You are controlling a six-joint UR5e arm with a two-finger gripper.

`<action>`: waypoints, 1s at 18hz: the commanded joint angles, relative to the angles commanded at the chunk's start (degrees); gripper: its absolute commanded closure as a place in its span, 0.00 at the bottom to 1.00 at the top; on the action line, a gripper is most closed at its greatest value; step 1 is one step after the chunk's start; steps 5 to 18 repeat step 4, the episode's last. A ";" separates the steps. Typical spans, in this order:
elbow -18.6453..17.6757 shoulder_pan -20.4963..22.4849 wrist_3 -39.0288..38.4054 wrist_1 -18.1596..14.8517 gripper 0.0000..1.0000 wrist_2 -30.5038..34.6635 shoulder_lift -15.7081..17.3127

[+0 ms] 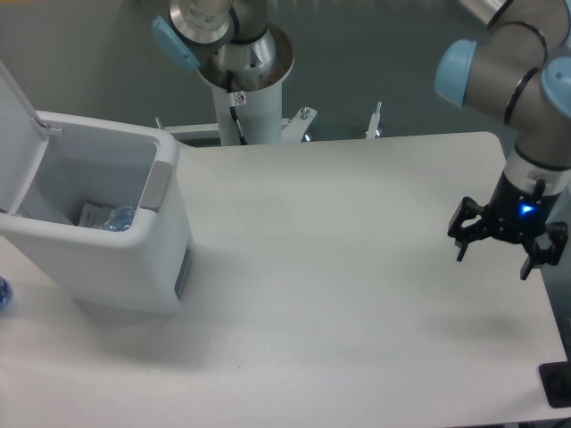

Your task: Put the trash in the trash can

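Resting in trash can (169, 232): bottle (119, 218), bag (93, 214) | labels unreadable | gripper (506, 251) jaws wide, holding nothing

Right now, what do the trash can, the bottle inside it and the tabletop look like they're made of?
Trash can: white plastic by the look, smooth, slightly glossy moulded walls, with a grey panel at the rim. Bottle: clear, bluish thin plastic, seemingly crumpled; mostly hidden. Tabletop: matte white, probably laminate; no grain or reflections show.
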 joint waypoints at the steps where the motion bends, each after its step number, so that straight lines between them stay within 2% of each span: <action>1: -0.26 -0.88 0.44 0.00 0.00 2.28 -0.17; 4: -0.88 -2.99 2.29 -0.35 0.00 8.35 -0.35; 18: -0.88 -2.99 2.29 -0.35 0.00 8.35 -0.35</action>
